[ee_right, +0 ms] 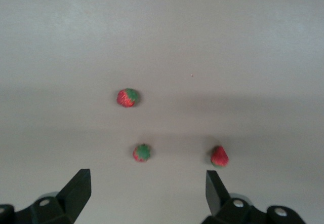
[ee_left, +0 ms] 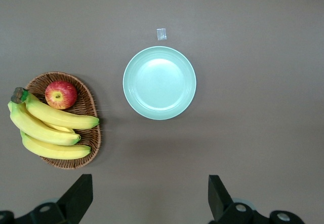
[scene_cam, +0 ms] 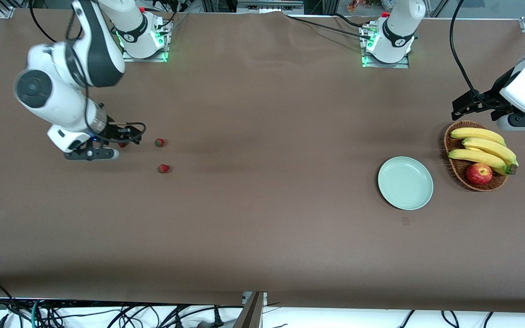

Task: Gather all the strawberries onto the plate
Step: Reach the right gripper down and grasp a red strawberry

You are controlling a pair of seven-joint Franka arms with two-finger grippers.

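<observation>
**Nothing collected yet, all three berries still out on the surface**

Nearest the front camera is the plate (scene_cam: 405, 183), pale mint, bare, sitting toward the left arm's end of the surface (scene_cam: 262, 228). No berry in it in the front view or the left wrist view, so I count zero of three done.

The strawberries are all at the right arm's end, well apart from the plate. One strawberry (scene_cam: 163, 168) lies nearest the camera of the three, a second strawberry (scene_cam: 159, 142) sits a bit farther up, and the third strawberry (scene_cam: 122, 145) is mostly covered by my right hand (scene_cam: 128, 136) in the front view. The right wrist view shows all three loose on the surface, none touching another.

Right hand is still high over that third berry, fingers spread wide, holding nothing. I judge I'm lining up the first pick. Left hand (scene_cam: 465, 105) hangs over the surface just beside the basket (scene_cam: 449, 143), fingers wide as well, empty; that arm waits.

Left to do: three picks, three long carries across to the plate.

Room: the stretch between berries and plate is bare brown surface, nothing to dodge on the way. Berries sit well in from every edge. The plate's crowded side is the basket with bananas (scene_cam: 483, 148) and the apple (scene_cam: 479, 173), just beside the rim, so I'd come in over the plate from the open middle. A small tape mark (scene_cam: 405, 221) lies near the plate, flat, no obstacle.
</observation>
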